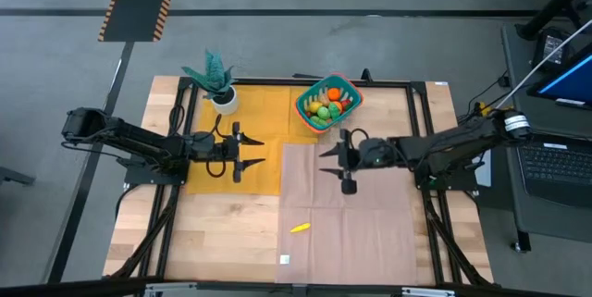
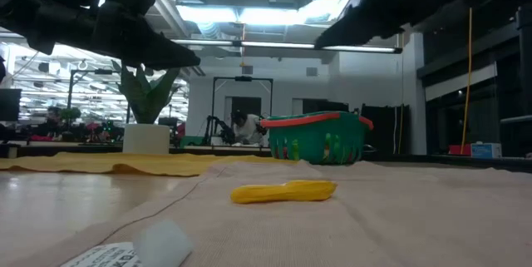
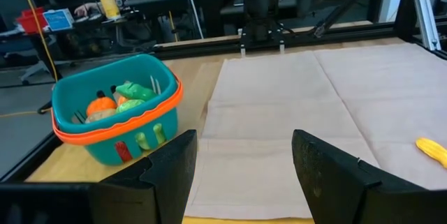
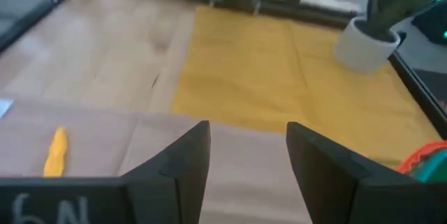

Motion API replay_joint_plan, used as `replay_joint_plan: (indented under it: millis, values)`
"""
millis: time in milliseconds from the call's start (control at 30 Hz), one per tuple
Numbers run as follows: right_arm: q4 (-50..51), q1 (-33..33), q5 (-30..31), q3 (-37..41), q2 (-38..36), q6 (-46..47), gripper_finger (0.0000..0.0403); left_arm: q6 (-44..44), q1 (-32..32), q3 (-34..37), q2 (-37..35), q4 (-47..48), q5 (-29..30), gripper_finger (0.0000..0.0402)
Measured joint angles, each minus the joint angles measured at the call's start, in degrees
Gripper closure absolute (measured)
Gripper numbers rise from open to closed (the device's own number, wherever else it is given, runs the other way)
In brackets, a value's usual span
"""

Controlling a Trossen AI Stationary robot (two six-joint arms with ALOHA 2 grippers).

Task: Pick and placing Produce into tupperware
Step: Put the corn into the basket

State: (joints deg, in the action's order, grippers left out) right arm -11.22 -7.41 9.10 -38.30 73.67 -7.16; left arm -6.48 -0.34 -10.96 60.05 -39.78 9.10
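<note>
Produce [image 1: 326, 105] in tupperware [image 1: 343, 86]; both grippers empty.

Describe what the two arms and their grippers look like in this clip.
Both arms are dark, nearly black, jointed segments with thin black cables looping near the wrists. The left gripper and right gripper each end in two flat, dark, blade-like fingers that widen toward the base. The right arm has a pale band near its base, and white handwriting shows on the right gripper's body in its wrist view.

white handwritten characters resembling "6n" appear on the right gripper [image 4: 244, 158] body. print on the small white label [image 2: 104, 254] is illegible.
</note>
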Motion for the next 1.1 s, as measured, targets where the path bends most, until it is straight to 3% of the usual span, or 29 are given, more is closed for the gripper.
replay_joint_plan:
  millis: [133,267,467,767,1000,1100]
  values:
    - [6.9,-4.5,4.0,-3.0,0.0,0.6,0.0212,0.2,0.0,0.0,0.0,0.1,0.0,0.0175]
    - [7.1,-8.8,5.0,-3.9,0.0,1.3,0.0212,1.4,0.0,0.0,0.0,0.1,0.0,0.0175]
    - [7.2,-14.9,12.7,-4.0,0.8,4.5,0.0212,3.0,0.0,0.0,0.0,0.3,0.0,0.0175]
    - [7.5,-21.2,16.7,-5.5,7.6,11.1,0.0212,3.1,0.0,0.0,0.0,0.3,0.0,0.0175]
    - [20.9,-23.7,16.6,-19.4,19.1,13.1,0.0212,4.9,0.0,0.0,0.0,0.8,0.0,0.0175]
    - [26.0,-24.2,13.7,-26.0,24.2,15.2,0.0212,4.9,-0.1,0.0,0.0,0.8,0.0,0.0175]
